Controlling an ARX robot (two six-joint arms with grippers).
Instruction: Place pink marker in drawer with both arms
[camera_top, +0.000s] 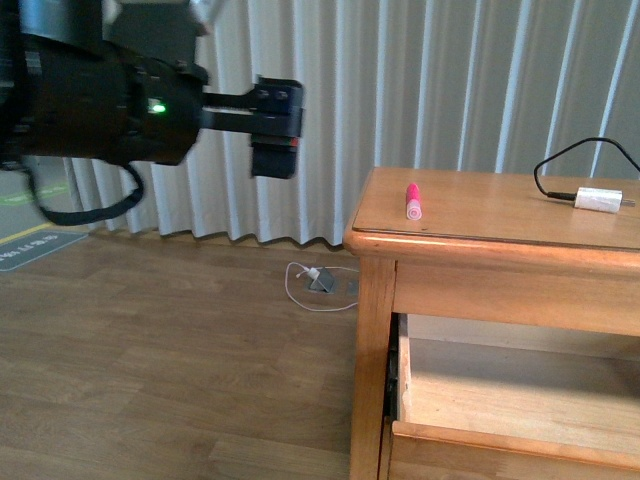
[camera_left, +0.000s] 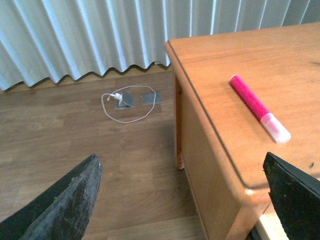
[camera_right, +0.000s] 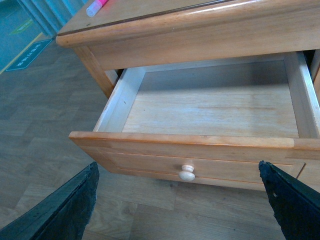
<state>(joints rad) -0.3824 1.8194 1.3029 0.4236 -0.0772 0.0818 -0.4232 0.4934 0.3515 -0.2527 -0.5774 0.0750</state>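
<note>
A: What is closest to us?
B: The big dark left arm (camera_top: 90, 95). It is up in the air, to the left of the wooden table (camera_top: 480, 225), over the brown floor (camera_top: 150, 350). A little green light (camera_top: 156, 106) shines on it.
A: Is its hand holding something?
B: No. The left gripper (camera_left: 181, 157) has its two black fingers (camera_left: 65, 205) spread far apart, and it holds nothing.
A: Where is the pink marker?
B: The pink marker (camera_top: 412, 201) lies flat on the table top, near the left front corner. Its pale cap end points to the front edge. It is well apart from the left gripper.
A: And the drawer?
B: The drawer (camera_right: 200, 142) sits under the table top and is pulled out. You can see the pale wood inside. Its round knob (camera_right: 187, 173) is in the middle of the front.
A: What about the other hand?
B: The right gripper (camera_right: 178, 165) is out in front of the drawer. Its fingers are spread wide too and hold nothing. The knob shows between them, but they do not touch it.
A: Anything else?
B: A white adapter (camera_top: 597, 199) with a black cable (camera_top: 560, 160) lies on the right side of the table, well apart from the marker. A white cord (camera_top: 310, 285) lies on the floor by the curtain (camera_top: 450, 80).
</note>
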